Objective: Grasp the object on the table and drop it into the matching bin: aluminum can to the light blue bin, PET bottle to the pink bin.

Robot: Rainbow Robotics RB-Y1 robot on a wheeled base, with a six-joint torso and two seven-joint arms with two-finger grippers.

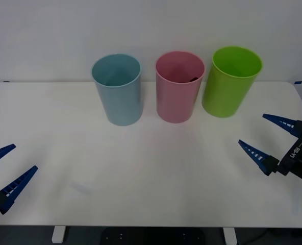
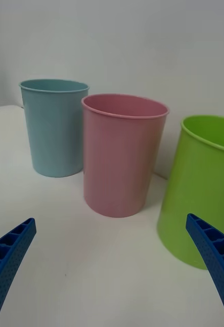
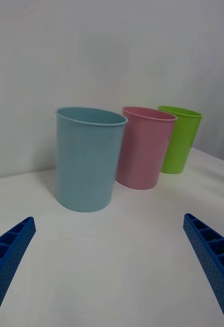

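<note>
Pink bin [image 1: 180, 87] shows something dark inside, likely the PET bottle; left claw [image 1: 2, 176] and right claw [image 1: 274, 140] spread, held high over bench [image 1: 151, 173].

A plain white wall [image 1: 151, 25] rises straight behind the far edge of the furniture — evenly and softly lit, unmarked — while below the near edge a strip of dark floor [image 1: 141, 236] shows (with pale legs [image 1: 58, 234] standing on it).
</note>
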